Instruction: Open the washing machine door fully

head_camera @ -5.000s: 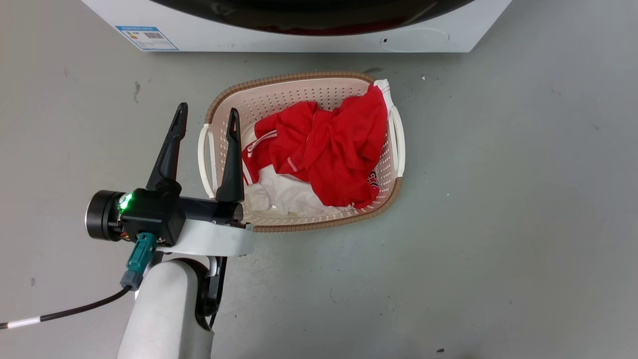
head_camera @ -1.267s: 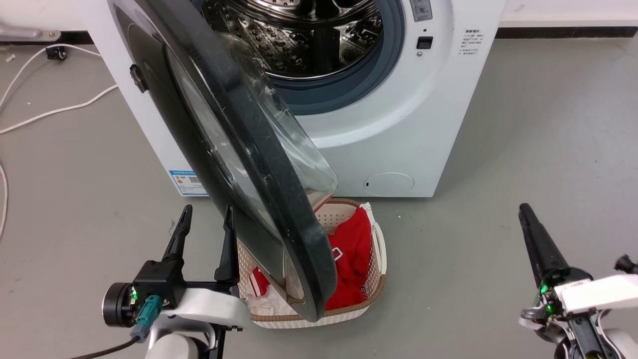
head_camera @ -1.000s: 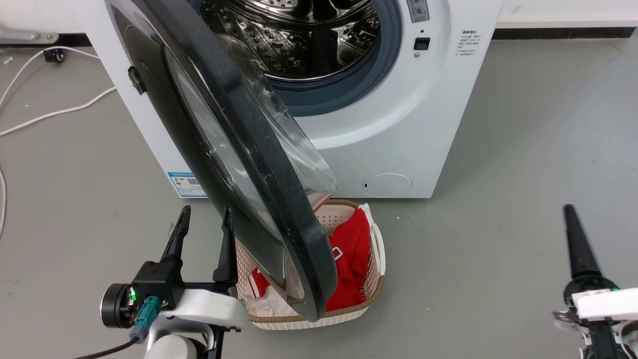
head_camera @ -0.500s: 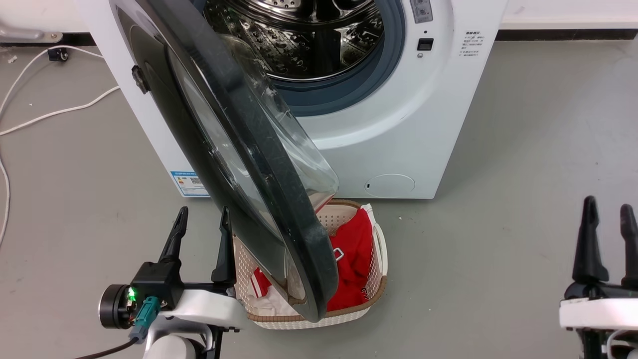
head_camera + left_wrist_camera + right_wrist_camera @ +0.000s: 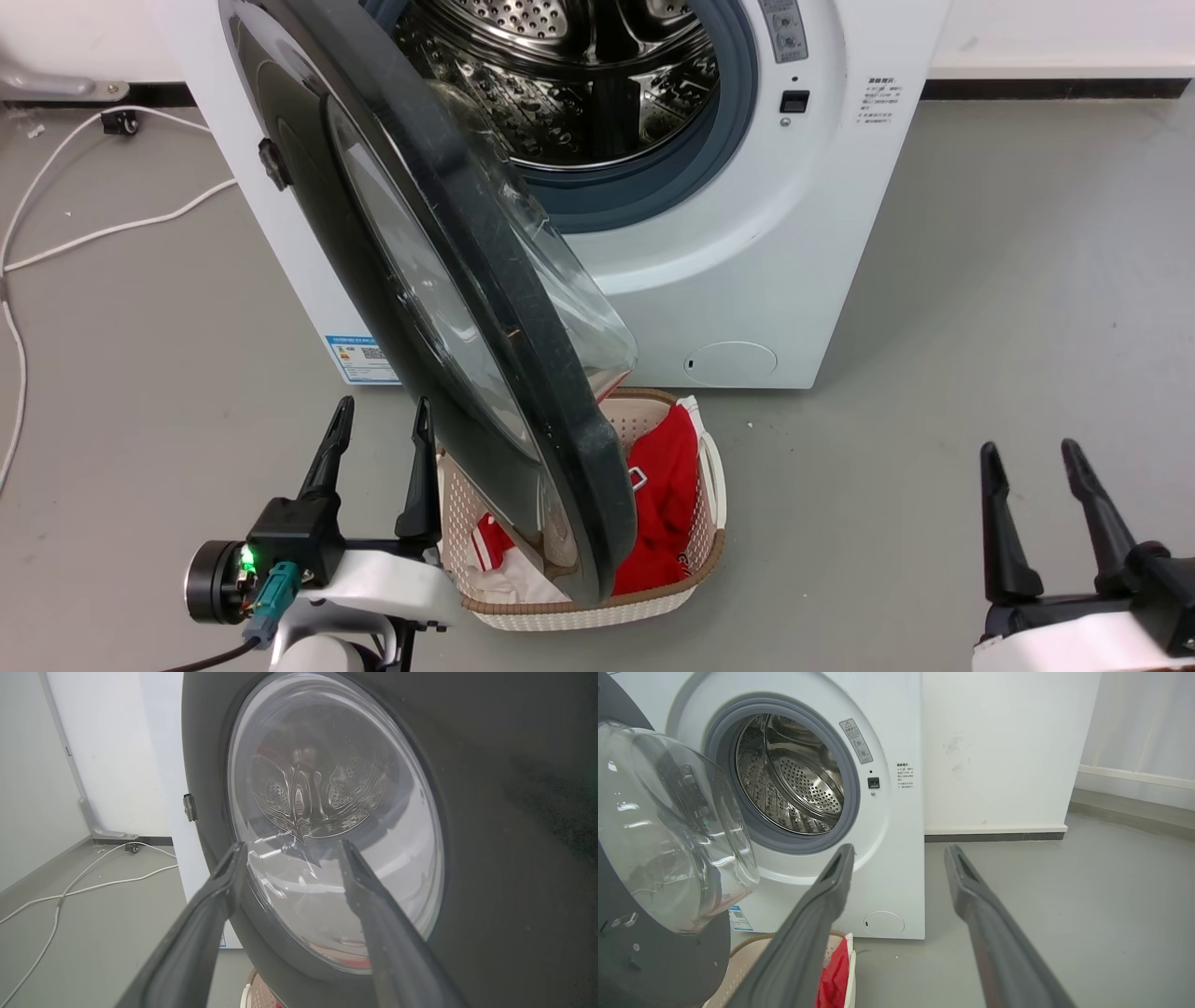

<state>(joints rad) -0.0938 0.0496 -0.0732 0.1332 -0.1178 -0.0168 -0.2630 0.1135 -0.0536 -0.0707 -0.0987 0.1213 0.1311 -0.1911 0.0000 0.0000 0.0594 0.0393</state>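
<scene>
Black-fingered, spread and empty at lower left: left gripper (image 5: 384,403), just beside the outer face of the washing machine door (image 5: 448,280); contact unclear. Spread and empty too, at lower right: right gripper (image 5: 1027,446). Door roughly half-swung from the washing machine (image 5: 775,261), above a laundry basket (image 5: 653,595). Probably mid-opening; next, push the inner side leftward.

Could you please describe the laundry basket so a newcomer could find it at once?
Start at the big white washing machine, whose round black door stands open. On the grey floor before it, partly behind the door's lower edge, sits a pale perforated basket. Its brown woven rim and red clothes set it apart.
</scene>
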